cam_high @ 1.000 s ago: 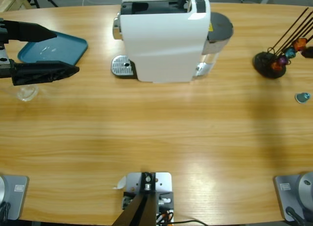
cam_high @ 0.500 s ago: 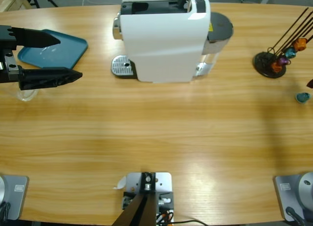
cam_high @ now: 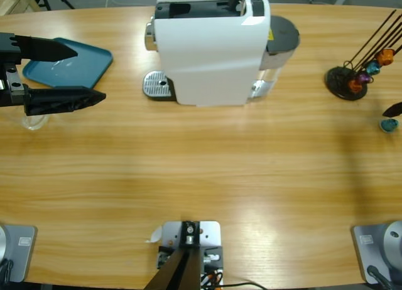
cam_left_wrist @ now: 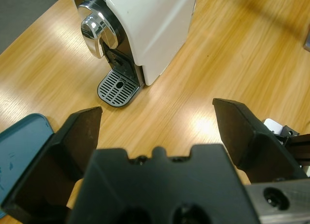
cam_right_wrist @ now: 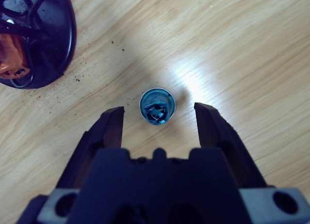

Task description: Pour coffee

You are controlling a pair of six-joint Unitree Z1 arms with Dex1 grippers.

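1. Left gripper (cam_left_wrist: pixel 157 120) spread wide over bare table (cam_high: pixel 207 171), holding nothing, facing white coffee machine (cam_left_wrist: pixel 145 25)
2. Right gripper (cam_right_wrist: pixel 159 117) open, straddling blue capsule (cam_right_wrist: pixel 157 106) without touching
3. Clear glass (cam_high: pixel 32 119) beside teal tray (cam_high: pixel 88 59); coffee not discernible
4. No readable writing

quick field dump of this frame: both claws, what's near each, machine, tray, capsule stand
left claw: open, empty, at the table's left end, aimed toward the machine
right claw: open, above the small blue capsule, not touching it
white coffee machine: upright, round metal drip grate bare
teal plastic tray: flat, beside the left claw
clear drinking glass: on the wood by the tray, contents unclear
black capsule stand: holds coloured capsules
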